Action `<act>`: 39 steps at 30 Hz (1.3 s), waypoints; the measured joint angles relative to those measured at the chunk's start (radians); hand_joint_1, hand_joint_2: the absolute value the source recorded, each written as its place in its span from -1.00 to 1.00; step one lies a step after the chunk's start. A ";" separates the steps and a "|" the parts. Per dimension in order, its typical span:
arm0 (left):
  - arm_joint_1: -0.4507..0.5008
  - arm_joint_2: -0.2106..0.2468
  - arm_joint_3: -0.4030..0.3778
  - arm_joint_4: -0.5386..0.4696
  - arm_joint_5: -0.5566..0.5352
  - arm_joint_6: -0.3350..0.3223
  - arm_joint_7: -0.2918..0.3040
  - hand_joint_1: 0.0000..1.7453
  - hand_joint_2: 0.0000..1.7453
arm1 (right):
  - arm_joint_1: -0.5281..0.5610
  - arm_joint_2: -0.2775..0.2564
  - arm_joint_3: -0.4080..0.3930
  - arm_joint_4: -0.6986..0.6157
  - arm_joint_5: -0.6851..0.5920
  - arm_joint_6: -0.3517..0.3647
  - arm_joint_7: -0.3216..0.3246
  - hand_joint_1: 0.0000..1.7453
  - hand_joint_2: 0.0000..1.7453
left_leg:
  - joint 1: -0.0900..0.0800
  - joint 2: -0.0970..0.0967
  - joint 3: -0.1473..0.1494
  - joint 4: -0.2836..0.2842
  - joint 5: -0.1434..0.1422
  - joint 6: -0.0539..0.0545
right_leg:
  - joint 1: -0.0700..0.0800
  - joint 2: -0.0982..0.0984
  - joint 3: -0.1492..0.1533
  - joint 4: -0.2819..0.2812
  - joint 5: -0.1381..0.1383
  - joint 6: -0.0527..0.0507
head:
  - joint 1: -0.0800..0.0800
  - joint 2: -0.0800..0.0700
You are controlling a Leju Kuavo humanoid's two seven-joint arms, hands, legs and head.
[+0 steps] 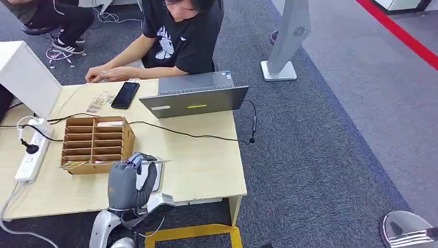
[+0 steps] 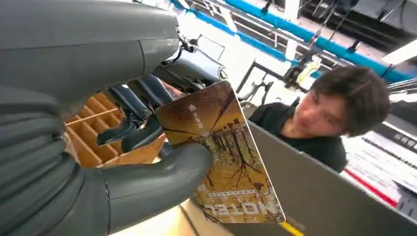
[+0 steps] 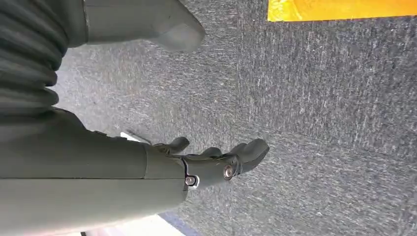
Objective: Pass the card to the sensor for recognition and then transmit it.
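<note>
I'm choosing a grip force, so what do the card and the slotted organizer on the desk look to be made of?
The card, pinched by the left hand, looks like thin rigid plastic with a glossy printed face: it stays flat and catches light. The organizer looks like unfinished thin plywood or fiberboard: matte brown, with flat cut dividers.

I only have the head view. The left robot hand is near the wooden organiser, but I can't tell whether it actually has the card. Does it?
Observer: Yes. In the left wrist view, the left robot hand pinches the card between its thumb and fingers.
Operator: What is on the card's face?
Observer: A brown tree picture, with HOTEL printed at one end.
Operator: And the right robot hand?
Observer: The right wrist view shows the right robot hand hanging over grey carpet, fingers apart and holding nothing.
</note>
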State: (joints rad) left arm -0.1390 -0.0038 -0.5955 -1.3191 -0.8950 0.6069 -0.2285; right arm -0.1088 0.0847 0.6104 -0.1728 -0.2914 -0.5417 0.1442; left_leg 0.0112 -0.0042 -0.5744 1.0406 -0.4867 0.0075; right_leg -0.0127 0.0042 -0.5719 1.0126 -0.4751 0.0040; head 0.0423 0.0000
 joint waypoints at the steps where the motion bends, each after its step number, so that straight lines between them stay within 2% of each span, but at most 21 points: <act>1: 0.002 0.000 0.004 0.004 -0.007 0.000 0.008 1.00 1.00 | 0.000 0.000 0.000 0.000 0.000 0.000 0.000 -1.00 1.00 | 0.000 0.000 0.000 0.000 0.000 0.000 | 0.000 0.000 0.000 0.000 0.000 0.000 | 0.000 0.000; 6: 0.002 0.004 0.047 0.028 -0.023 0.003 0.048 1.00 1.00 | 0.001 0.000 -0.002 0.000 0.004 -0.002 0.000 -1.00 1.00 | 0.000 0.000 0.000 0.000 0.000 0.000 | 0.000 0.000 0.000 0.000 0.000 0.000 | 0.000 0.000; 18: -0.015 -0.002 0.169 0.087 0.052 -0.059 0.063 1.00 1.00 | 0.003 0.000 -0.016 0.000 0.006 -0.012 -0.011 -1.00 1.00 | 0.000 0.000 0.000 0.000 0.000 0.000 | 0.000 0.000 0.000 0.000 0.000 0.000 | 0.000 0.000; 27: -0.023 -0.022 0.181 0.126 0.061 -0.087 0.058 1.00 1.00 | 0.004 0.000 -0.020 0.000 0.006 -0.012 -0.017 -1.00 1.00 | 0.000 0.000 0.000 0.000 0.000 0.000 | 0.000 0.000 0.000 0.000 0.000 0.000 | 0.000 0.000; 32: -0.030 -0.044 0.181 0.162 0.077 -0.130 0.059 1.00 1.00 | 0.003 0.000 -0.024 0.000 0.010 -0.012 -0.018 -1.00 1.00 | 0.000 0.000 0.000 0.000 0.000 0.000 | 0.000 0.000 0.000 0.000 0.000 0.000 | 0.000 0.000; 39: -0.033 -0.064 0.181 0.202 0.062 -0.153 0.082 1.00 1.00 | 0.003 0.000 -0.026 0.000 0.011 -0.012 -0.019 -1.00 1.00 | 0.000 0.000 0.000 0.000 0.000 0.000 | 0.000 0.000 0.000 0.000 0.000 0.000 | 0.000 0.000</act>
State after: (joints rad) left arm -0.1722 -0.0683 -0.4147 -1.1166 -0.8327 0.4536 -0.1469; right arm -0.1054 0.0847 0.5845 -0.1732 -0.2804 -0.5535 0.1255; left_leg 0.0110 -0.0042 -0.5746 1.0407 -0.4867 0.0074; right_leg -0.0129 0.0042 -0.5722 1.0125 -0.4751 0.0040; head 0.0420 0.0000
